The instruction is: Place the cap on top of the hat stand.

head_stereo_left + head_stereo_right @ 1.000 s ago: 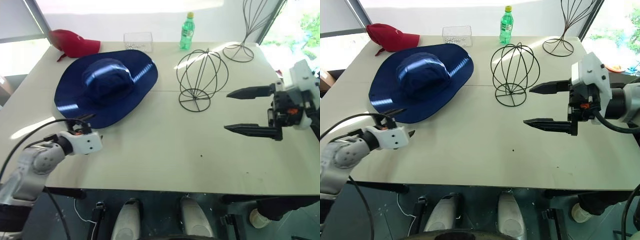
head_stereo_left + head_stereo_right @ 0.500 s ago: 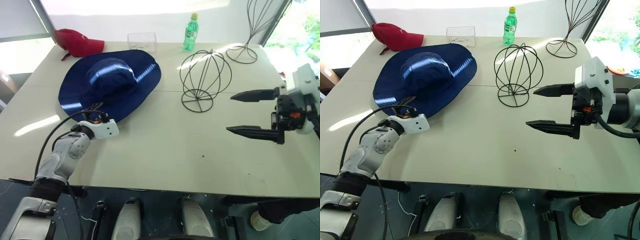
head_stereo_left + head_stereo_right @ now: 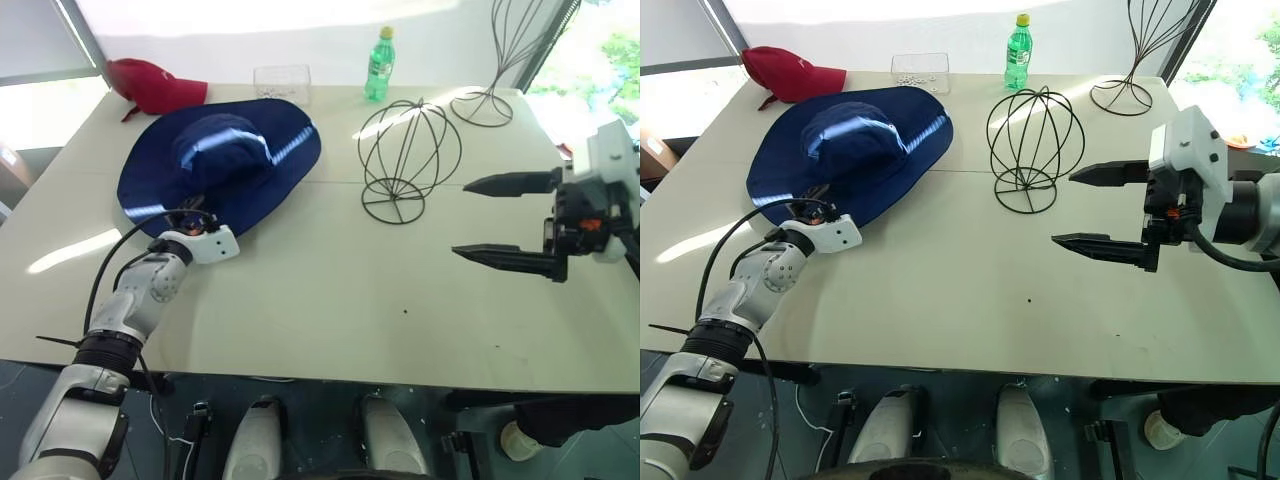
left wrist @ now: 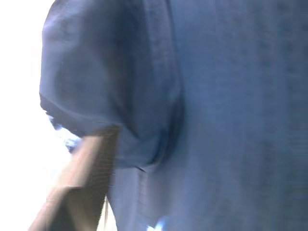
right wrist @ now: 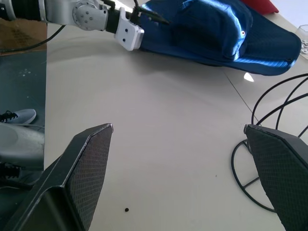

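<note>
left eye view: the cap point(image 3: 222, 160) is laid flat on the bench point(image 3: 330, 300), beside the hat stand point(image 3: 408, 158). the left gripper point(image 3: 192, 216) is set at its near brim, still open, whether it is closing cannot be told; the right gripper point(image 3: 500, 218) is held spread wide, probably ready to assist.

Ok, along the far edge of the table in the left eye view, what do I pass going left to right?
Red cap → clear box → green bottle → tall wire stand.
</note>
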Robot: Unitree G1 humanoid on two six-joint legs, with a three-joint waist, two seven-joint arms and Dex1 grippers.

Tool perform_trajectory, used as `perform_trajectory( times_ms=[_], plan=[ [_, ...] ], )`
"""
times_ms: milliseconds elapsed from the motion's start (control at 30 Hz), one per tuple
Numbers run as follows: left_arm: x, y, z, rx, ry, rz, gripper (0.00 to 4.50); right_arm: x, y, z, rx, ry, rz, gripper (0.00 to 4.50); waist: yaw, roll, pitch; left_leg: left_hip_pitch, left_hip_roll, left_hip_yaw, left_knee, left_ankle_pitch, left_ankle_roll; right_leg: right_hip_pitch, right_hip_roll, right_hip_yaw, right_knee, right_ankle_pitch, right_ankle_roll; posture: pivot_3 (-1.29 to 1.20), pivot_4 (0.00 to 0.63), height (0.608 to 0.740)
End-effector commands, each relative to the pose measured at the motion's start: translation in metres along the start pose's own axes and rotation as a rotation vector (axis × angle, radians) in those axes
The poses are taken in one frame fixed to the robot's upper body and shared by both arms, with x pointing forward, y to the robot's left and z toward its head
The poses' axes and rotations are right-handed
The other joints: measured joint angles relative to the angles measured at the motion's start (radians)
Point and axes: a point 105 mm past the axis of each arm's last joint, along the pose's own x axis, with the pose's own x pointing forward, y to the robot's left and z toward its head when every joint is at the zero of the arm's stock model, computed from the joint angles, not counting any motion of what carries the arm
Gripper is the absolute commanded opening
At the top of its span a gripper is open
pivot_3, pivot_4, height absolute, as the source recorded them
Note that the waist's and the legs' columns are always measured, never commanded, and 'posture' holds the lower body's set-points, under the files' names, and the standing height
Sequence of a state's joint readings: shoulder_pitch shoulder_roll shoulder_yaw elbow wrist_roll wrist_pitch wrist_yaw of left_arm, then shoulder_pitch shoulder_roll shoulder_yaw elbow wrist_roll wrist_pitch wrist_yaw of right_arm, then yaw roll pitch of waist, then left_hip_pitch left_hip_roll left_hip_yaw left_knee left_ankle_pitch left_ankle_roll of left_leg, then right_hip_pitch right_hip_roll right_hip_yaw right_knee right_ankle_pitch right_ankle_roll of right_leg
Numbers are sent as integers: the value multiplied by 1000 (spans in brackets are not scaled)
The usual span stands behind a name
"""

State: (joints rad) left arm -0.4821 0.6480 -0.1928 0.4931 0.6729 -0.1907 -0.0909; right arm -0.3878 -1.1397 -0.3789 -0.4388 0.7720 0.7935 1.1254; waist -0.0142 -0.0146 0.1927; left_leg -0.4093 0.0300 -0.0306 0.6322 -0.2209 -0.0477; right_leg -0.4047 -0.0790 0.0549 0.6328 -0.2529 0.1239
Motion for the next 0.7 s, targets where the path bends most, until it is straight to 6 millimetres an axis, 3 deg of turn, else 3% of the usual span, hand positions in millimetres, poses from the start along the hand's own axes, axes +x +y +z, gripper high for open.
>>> perform_trajectory(
  times_ms=[33,133,267,367,467,600,700],
  plan=[
    [5,17,6,-8,-31,35,1508,-7,0,12,-54,-12,-36,4500,2,0,0,0,0,0,0,0,0,0,0,0,0,0,0,0,150,739],
    [8,24,6,-105,-34,32,25,-10,-4,10,-55,0,-76,4500,7,0,0,0,0,0,0,0,0,0,0,0,0,0,0,0,150,739],
    [14,35,4,-345,-17,-26,25,-18,-7,12,-27,-10,-110,4500,5,0,0,-1,0,0,0,0,0,1,0,0,-1,0,0,0,150,739],
    [21,64,10,-499,-48,-41,25,-22,-12,12,-57,2,-172,4500,3,-1,1,-1,0,0,0,0,0,0,0,0,-1,0,0,0,150,739],
    [23,88,30,-555,-146,-83,25,-23,-14,10,-65,11,-202,4500,3,-2,1,-1,0,0,0,0,0,0,0,0,-1,0,0,0,150,739],
    [31,159,71,-781,-284,-49,25,-31,-20,9,-94,34,-300,4500,6,-4,3,-3,0,-1,0,0,0,0,0,-1,-1,0,1,0,150,739],
    [31,196,108,-790,-408,-33,25,-35,-17,12,-86,19,-323,4500,3,-5,3,-5,0,-1,1,0,0,-1,0,-1,-2,1,3,0,150,739]
  ],
)
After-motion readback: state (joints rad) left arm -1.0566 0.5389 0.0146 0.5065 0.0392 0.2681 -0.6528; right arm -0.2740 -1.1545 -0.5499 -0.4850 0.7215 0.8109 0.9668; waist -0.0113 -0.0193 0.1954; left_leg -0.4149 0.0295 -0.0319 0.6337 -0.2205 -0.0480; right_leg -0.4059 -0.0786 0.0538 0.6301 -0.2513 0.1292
